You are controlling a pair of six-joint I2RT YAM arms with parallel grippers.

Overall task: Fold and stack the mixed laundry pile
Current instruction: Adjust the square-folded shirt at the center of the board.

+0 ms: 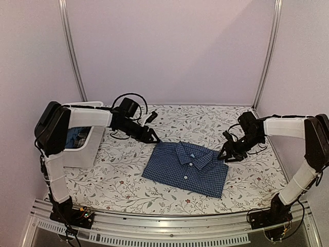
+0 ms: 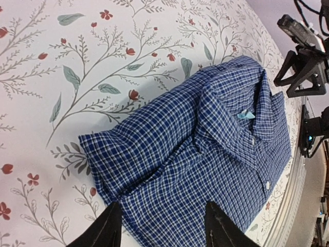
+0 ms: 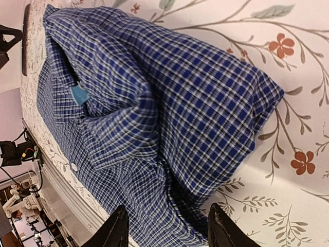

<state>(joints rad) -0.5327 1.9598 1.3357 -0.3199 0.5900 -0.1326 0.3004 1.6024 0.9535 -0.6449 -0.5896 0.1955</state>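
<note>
Here, a folded blue-and-white checked shirt (image 1: 186,167) is laid flat, buttoned front and collar upward, in the middle of the flowered tablecloth (image 1: 123,180). The left claw (image 1: 154,138) is held low at the shirt's far left corner, and the right claw (image 1: 226,156) at its far right corner. Both claws are seen released, fingers spread over the shirt's edge, with no cloth pinched. More blue cloth (image 1: 77,138) is glimpsed inside the white tub (image 1: 85,152) on the left.
</note>
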